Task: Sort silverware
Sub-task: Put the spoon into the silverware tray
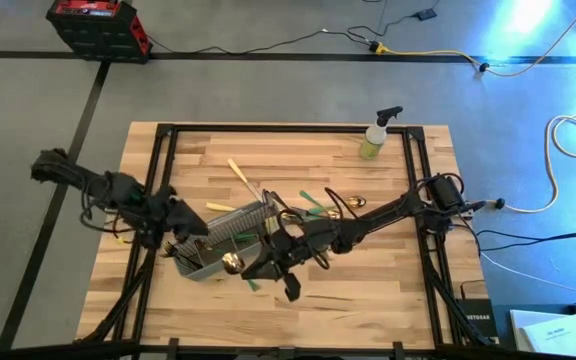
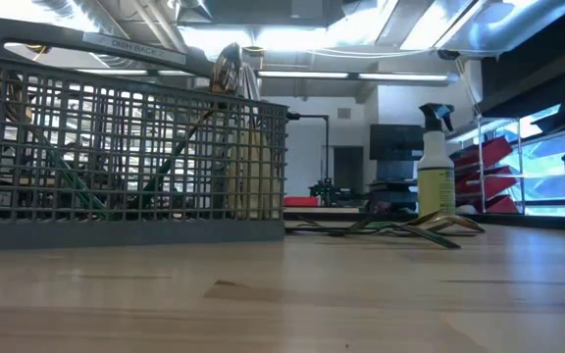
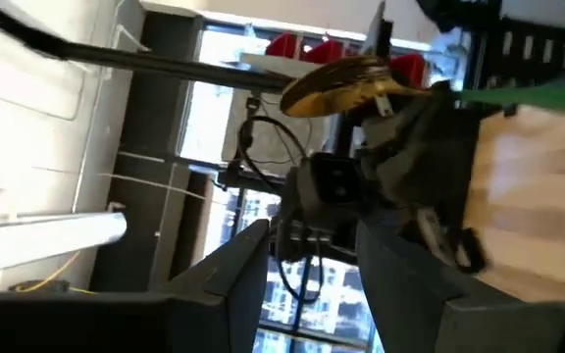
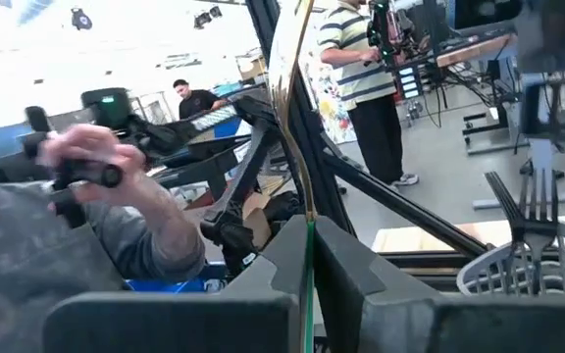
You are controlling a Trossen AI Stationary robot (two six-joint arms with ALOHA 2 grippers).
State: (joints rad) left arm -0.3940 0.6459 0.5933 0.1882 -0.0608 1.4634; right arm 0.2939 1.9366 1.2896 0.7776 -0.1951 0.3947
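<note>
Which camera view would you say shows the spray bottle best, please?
The low view: the spray bottle stands upright in full profile, trigger head and label visible. The high view shows it only from above, near the table's far edge. Neither wrist view shows it.

I see the caddy [image 1: 230,238] mid-table with silverware [image 2: 231,74] standing in it, more pieces [image 1: 320,207] lying just right of it, and the bottle [image 1: 377,135] at the far right corner.
</note>
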